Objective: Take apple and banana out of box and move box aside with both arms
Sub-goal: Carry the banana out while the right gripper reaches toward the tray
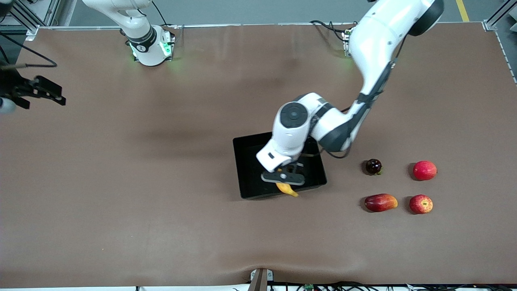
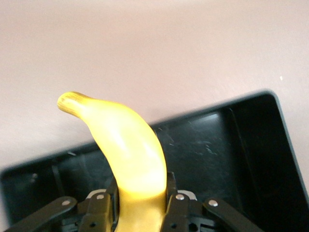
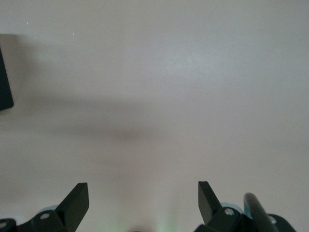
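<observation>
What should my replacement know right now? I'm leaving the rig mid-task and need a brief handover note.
Left gripper: shut on the curved yellow banana, over the near wall of the shallow black plastic box.
Right gripper: open, empty, waiting over bare table at the right arm's end.
Small red apple with yellowish streaks: already out, on the table toward the left arm's end.
Left: set the banana down outside the box, then move the box aside with both arms.

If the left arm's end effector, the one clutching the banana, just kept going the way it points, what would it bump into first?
Probably the box. The left end effector, shut on the banana, points down over the box's low wall, so the banana's tip would likely meet that wall or the table beside it; depth is unclear.
</observation>
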{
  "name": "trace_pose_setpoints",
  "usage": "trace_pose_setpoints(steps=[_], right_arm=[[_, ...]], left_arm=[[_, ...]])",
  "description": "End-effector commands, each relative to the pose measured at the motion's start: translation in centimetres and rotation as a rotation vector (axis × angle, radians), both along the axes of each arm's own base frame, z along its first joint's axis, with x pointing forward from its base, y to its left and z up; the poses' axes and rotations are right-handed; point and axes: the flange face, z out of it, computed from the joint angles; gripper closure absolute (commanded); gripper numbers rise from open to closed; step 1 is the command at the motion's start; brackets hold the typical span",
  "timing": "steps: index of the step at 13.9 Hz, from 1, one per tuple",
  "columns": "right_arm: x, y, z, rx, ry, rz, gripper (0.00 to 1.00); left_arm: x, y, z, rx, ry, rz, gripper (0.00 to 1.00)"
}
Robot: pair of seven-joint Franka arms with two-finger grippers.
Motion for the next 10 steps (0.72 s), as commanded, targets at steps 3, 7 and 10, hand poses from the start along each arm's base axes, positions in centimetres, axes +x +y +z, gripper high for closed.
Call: trace_pose_setpoints(steps=[3,7,10], right_arm=[[2.1,0.2,-4.0,-0.001,0.084,0.013,0.0],[3.8,4.8,-6.9,0.086,0.104,0.058,0.0],[5.4,9.7,-9.6,0.133,0.081,0.114,0.0]], left_arm=[[3.9,9.6,5.6,0.0,0.029,-0.032,1.0],[6.9,18.5,5.7,0.037,0.069,-0.025,1.0],[7.9,26.2,4.5,0.087,0.145,-0.071,1.0]])
